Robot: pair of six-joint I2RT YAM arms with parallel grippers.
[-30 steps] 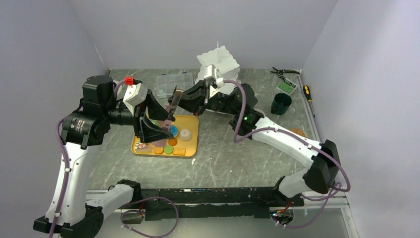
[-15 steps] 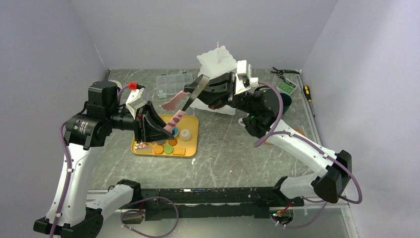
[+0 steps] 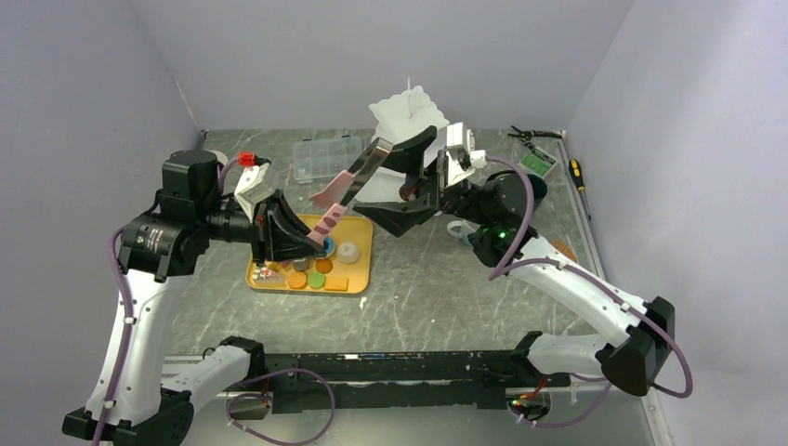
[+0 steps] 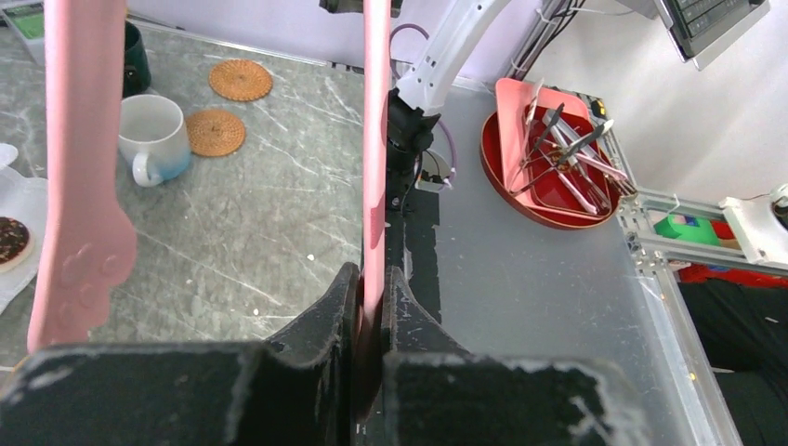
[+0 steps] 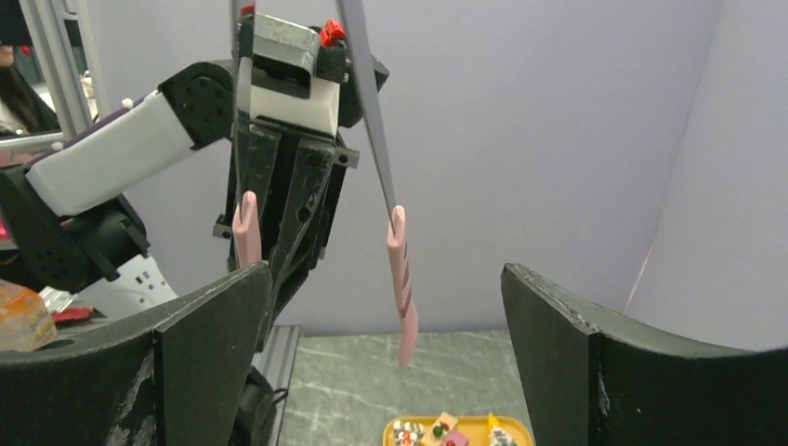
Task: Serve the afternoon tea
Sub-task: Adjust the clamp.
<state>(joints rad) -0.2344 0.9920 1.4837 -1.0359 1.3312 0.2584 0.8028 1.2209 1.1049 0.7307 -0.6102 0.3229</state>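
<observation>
Tongs [image 4: 375, 139] pinched by one pink arm in the left gripper [image 4: 372, 290], the right gripper [image 3: 406, 183] gaping empty, may swivel loose and drop onto the pastries [image 3: 307, 277].

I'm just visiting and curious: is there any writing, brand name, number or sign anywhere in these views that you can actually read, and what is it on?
No text can be read in any view.
On the green packet at the far right: print too small to read.
On the screen in the left wrist view's top corner: too blurred.
On the pink tongs: only raised bumps, no letters.
</observation>
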